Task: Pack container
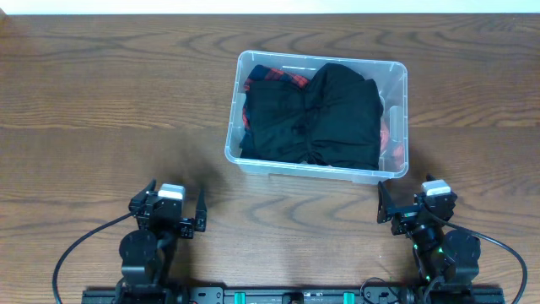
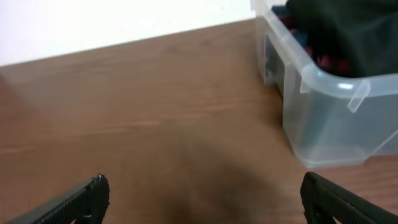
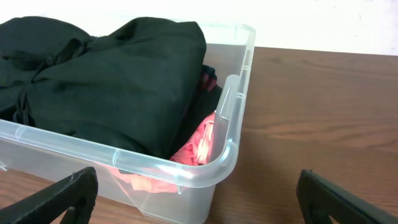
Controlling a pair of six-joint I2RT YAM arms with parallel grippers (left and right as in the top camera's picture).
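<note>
A wood-grain table [image 1: 84, 101] ran to a white wall [image 2: 93, 25]. The container [image 1: 316, 173], upper centre of the overhead frame, held black clothing [image 1: 329, 114]. Near the bottom edge, the left gripper [image 2: 205, 190] and right gripper [image 3: 198, 183] had jaws spread wide, gripping nothing.

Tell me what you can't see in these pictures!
- Bin bottom: overhead view, covered by the black cloth.
- Plaid cloth: overhead view, mostly buried under the black cloth.
- Pink cloth: right wrist view, only a corner shows; the black cloth covers the rest.
- Most of the bin: left wrist view, cut off by the right edge, and blurry.
</note>
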